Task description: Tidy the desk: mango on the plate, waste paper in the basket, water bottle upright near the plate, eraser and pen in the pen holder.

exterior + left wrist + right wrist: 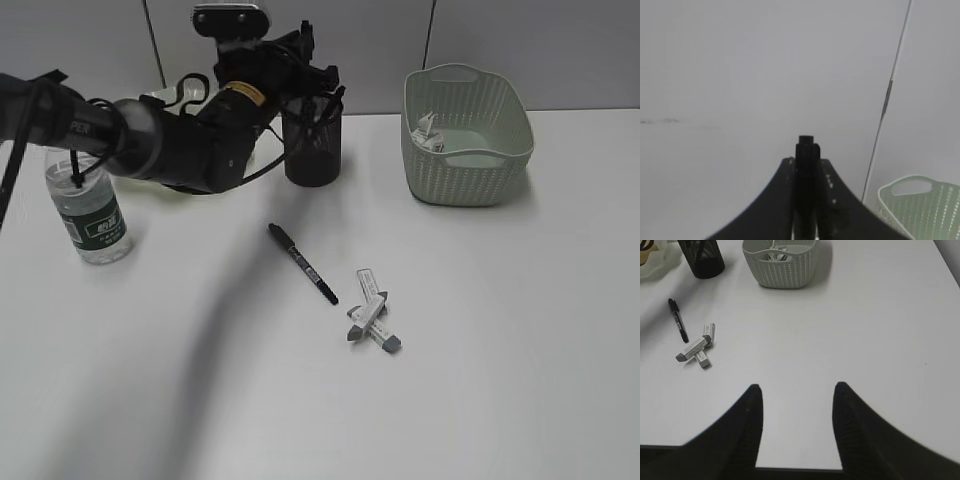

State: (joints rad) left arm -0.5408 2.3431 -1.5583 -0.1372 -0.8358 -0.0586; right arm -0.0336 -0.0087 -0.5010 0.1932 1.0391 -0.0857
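On desk (480, 380), black capped pen (302, 263)

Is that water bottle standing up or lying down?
Standing up. The water bottle rests on its base on the desk, label upright; the arm hides its cap.

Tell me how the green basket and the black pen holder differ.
The basket is pale green with woven-pattern sides; the pen holder is black wire mesh. The basket is rectangular, wide and low; the pen holder is a narrower cylinder. Both stand upright at the desk's far edge.
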